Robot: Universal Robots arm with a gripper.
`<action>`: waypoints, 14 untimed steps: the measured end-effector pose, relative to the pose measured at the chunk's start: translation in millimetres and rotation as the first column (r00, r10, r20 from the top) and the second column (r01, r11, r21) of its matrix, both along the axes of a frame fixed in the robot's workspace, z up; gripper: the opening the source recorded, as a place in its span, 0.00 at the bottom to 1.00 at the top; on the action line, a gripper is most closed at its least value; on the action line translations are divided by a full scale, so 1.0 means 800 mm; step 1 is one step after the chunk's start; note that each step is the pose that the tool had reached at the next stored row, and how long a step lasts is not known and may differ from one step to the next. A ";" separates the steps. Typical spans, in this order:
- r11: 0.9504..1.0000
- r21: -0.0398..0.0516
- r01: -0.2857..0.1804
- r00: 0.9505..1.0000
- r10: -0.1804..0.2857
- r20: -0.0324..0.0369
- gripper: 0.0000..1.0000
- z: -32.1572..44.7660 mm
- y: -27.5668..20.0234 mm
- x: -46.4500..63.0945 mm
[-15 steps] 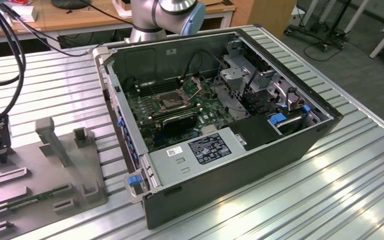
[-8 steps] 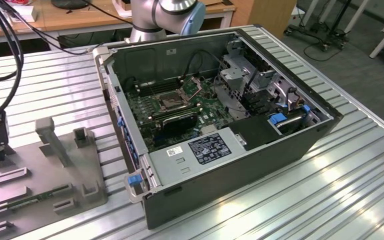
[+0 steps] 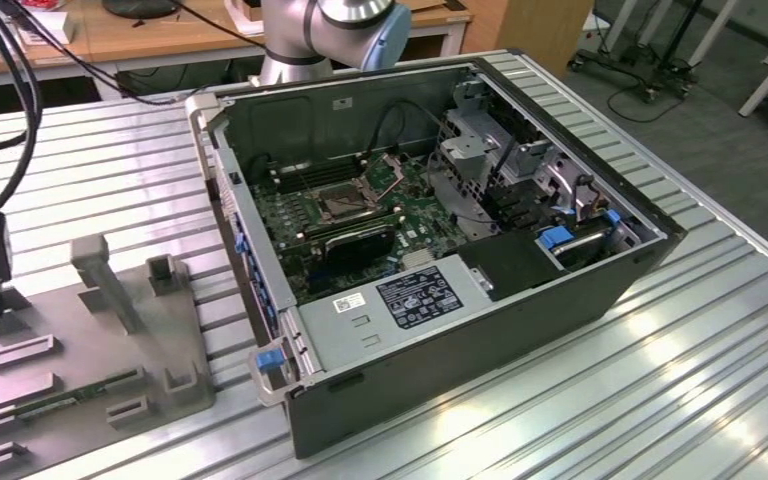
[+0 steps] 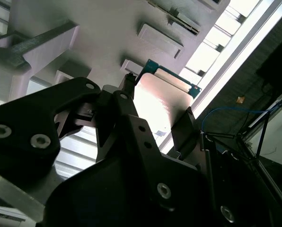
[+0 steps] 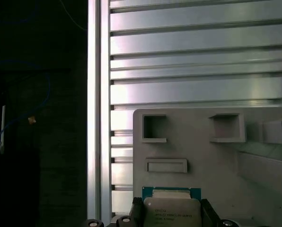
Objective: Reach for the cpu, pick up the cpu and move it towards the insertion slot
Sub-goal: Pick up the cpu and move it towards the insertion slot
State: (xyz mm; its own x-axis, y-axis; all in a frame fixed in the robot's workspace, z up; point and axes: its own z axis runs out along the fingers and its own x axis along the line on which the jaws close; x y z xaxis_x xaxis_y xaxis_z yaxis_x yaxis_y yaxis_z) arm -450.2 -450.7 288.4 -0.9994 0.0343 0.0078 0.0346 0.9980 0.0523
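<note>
Pinching the cpu by opposite edges, fingers partly closed around it.

Looking down steeply from high and fairly far in the exterior view, across the counter, case and tray. Set close behind the tool in both wrist views, aimed at the tray; sharing the cpu, the tray around it and the counter edge.

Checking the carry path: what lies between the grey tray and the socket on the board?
In the exterior view, a narrow strip of table and then the computer case's upright side wall separate the grey tray from the socket.
</note>
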 end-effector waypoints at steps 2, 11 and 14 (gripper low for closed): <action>1.000 0.000 0.000 1.000 0.000 0.000 0.55 0.0030 0.0000 0.000; 1.000 0.000 0.000 1.000 0.000 0.000 0.55 0.0153 0.0000 0.000; 1.000 0.000 0.000 1.000 0.000 0.000 0.55 0.0189 0.0000 0.000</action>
State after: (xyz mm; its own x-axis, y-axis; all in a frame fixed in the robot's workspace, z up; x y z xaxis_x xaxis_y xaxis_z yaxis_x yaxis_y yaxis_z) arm -450.1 -450.7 303.5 -0.9994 0.0342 0.0078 0.0346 0.9980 0.0523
